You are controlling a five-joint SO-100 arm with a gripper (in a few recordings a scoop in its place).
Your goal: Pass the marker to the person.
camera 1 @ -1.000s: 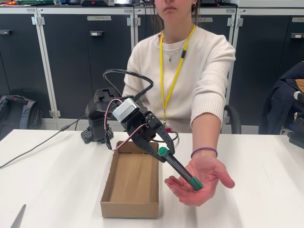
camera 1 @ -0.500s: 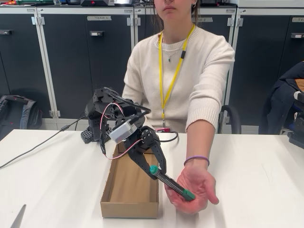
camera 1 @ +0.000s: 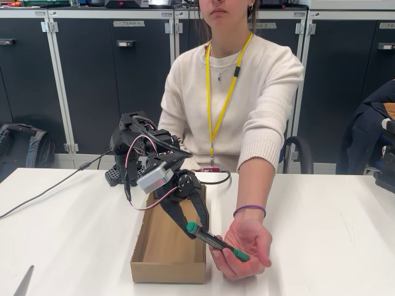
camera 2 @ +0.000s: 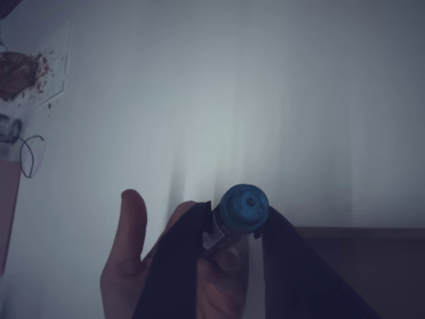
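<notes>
My gripper (camera 1: 196,229) is shut on the marker (camera 1: 219,242) just below its upper green end, above the right edge of the cardboard box (camera 1: 168,271). The black barrel slants down to the right, and its lower green end lies in the person's hand (camera 1: 250,243), whose fingers curl around it. The person (camera 1: 237,92), in a cream sweater with a yellow lanyard, sits behind the table with that arm stretched forward. In the wrist view the marker's round end (camera 2: 244,206) sits between my dark fingers (camera 2: 172,266), with the hand (camera 2: 126,266) beneath.
The open cardboard box lies on the white table (camera 1: 333,234) in front of my arm's base (camera 1: 126,166). A cable (camera 1: 49,191) trails off to the left. A grey metal blade (camera 1: 24,282) pokes in at the bottom left corner.
My arm has come down and to the left with the marker. The person's hand followed it, and its open palm has curled around the marker's lower end.
</notes>
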